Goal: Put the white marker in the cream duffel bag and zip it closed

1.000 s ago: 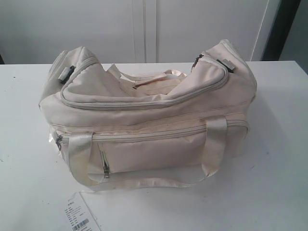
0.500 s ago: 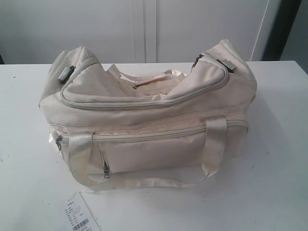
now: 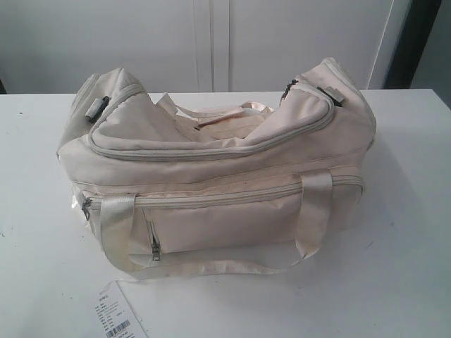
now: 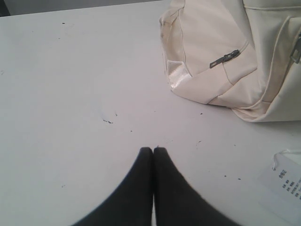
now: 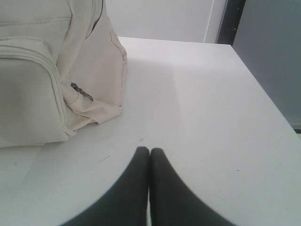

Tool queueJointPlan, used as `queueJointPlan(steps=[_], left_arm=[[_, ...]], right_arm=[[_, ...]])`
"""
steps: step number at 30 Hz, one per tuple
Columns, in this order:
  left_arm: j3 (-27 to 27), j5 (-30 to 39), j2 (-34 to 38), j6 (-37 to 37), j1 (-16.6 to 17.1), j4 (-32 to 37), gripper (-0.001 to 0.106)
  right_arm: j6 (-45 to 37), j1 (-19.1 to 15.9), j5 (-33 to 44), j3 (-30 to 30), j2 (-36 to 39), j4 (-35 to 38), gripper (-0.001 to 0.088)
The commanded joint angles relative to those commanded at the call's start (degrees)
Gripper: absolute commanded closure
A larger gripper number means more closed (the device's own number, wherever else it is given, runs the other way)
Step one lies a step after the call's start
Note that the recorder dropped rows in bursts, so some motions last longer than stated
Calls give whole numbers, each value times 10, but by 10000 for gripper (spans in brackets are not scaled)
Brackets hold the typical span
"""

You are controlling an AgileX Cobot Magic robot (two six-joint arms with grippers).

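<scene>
The cream duffel bag (image 3: 211,169) lies across the middle of the white table (image 3: 409,282), its top zipper line curving along the upper panel and a loop handle hanging down the front. No white marker shows in any view. My left gripper (image 4: 153,149) is shut with nothing between its black fingers, hovering over bare table a short way from the bag's end (image 4: 211,61). My right gripper (image 5: 149,150) is also shut and empty, over the table beside the bag's other end (image 5: 51,70). Neither gripper appears in the exterior view.
A white barcoded paper tag (image 3: 116,313) lies on the table in front of the bag, also visible in the left wrist view as a tag (image 4: 287,176). White cabinet doors (image 3: 211,42) stand behind the table. The table's edge (image 5: 263,80) runs near the right gripper.
</scene>
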Motion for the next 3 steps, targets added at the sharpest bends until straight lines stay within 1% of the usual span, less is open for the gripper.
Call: queueJointPlan(steps=[3], left_arm=[[0, 0, 0, 0, 0, 0, 1053]], right_arm=[[0, 0, 0, 0, 0, 0, 868]])
